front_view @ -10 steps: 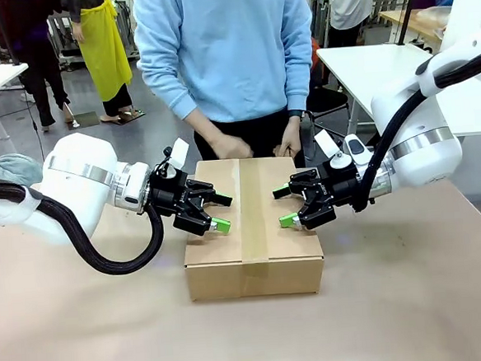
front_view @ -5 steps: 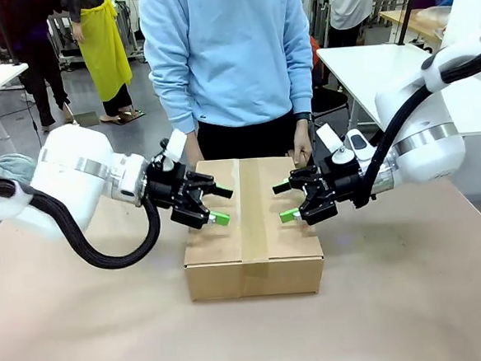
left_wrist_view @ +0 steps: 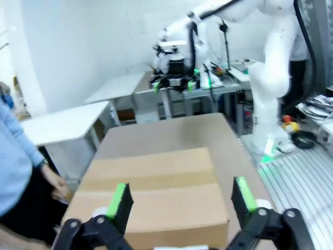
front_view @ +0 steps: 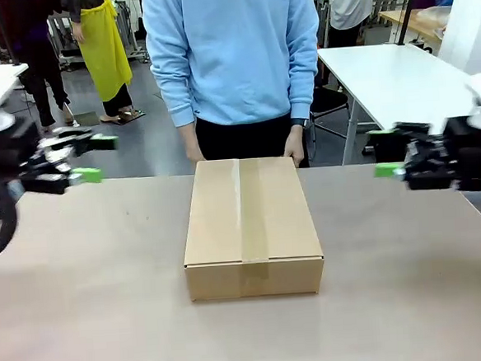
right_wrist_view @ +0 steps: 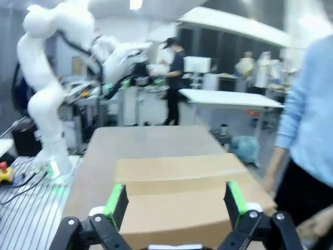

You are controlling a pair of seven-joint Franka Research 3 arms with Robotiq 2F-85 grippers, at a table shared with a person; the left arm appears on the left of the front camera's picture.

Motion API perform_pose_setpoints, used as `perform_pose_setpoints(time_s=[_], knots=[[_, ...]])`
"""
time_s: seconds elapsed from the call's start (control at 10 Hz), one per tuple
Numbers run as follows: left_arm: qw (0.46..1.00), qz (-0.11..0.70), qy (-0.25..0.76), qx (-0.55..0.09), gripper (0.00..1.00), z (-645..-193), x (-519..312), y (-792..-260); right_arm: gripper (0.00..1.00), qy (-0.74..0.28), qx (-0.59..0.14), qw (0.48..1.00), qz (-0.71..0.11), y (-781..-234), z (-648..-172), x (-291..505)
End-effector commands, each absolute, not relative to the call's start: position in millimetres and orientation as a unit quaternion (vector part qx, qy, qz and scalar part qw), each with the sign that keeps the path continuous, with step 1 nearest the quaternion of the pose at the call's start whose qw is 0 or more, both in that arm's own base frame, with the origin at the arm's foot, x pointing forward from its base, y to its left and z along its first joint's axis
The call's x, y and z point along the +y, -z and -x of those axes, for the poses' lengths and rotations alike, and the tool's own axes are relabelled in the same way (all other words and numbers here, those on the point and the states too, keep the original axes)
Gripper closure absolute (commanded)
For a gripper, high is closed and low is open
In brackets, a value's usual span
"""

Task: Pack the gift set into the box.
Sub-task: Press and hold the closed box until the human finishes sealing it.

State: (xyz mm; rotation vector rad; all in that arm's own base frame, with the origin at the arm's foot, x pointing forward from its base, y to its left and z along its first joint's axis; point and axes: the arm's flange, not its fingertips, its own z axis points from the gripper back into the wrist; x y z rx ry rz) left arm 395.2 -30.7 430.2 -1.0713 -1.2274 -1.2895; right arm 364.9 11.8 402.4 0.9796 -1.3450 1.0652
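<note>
You are looking at the box (front_view: 251, 225) sitting shut in the middle of the table (front_view: 84, 307), its flaps lying flat with a tape strip (front_view: 250, 213) running along the centre seam. The left tool (front_view: 90, 159) is hanging at the table's left edge, well apart from the box, its fingers standing apart and gripping nothing. The right tool (front_view: 385, 151) is hanging at the right edge, also well apart, fingers likewise spread and bare. A person (front_view: 233, 57) is standing at the far side, both hands resting just behind the box's far edge.
</note>
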Motion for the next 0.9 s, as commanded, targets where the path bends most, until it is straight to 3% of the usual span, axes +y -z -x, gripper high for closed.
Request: perform_pose_setpoints(time_s=[0.0,0.1,0.2,0.8], knots=[[0.537,0.462,0.457,-0.537,0.0,-399,-6,-369,0.0,-0.359,-0.627,0.567,-0.395,-372,-346,-12],[0.557,0.477,0.427,-0.529,0.0,-404,-12,-350,0.0,-0.45,-0.568,0.551,-0.414,-402,-365,12],[0.535,0.45,0.492,-0.519,0.0,-390,2,-398,0.0,-0.45,-0.568,0.551,-0.414,-402,-365,12],[0.535,0.45,0.492,-0.519,0.0,-390,2,-398,0.0,-0.45,-0.568,0.551,-0.414,-402,-365,12]])
